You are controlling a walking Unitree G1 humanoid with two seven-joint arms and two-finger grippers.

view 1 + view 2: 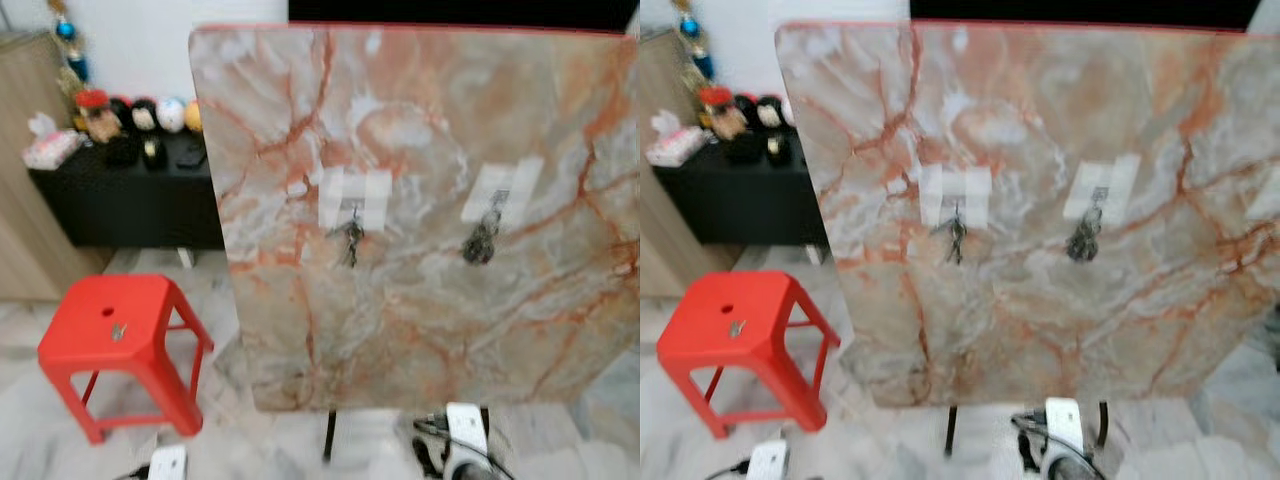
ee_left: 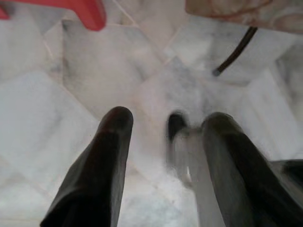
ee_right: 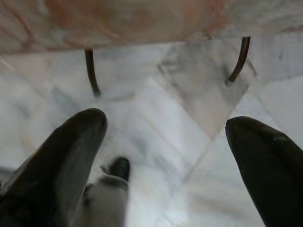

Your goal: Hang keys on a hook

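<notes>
Two bunches of keys [image 1: 351, 238] hang from taped hooks [image 1: 354, 198] on the upright marble slab [image 1: 420, 140]. A red stool [image 1: 115, 335] stands left of it. Left gripper [image 2: 165, 127] and right gripper [image 3: 165, 125] hang over marble floor [image 2: 71, 85], fingers spread apart.

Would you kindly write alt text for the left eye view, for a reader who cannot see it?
An upright marbled board carries two taped hooks, a bunch of keys hanging from the left one and another from the right. A red stool with a small object on its seat stands on the floor to its left, before a black cabinet of ornaments.
</notes>
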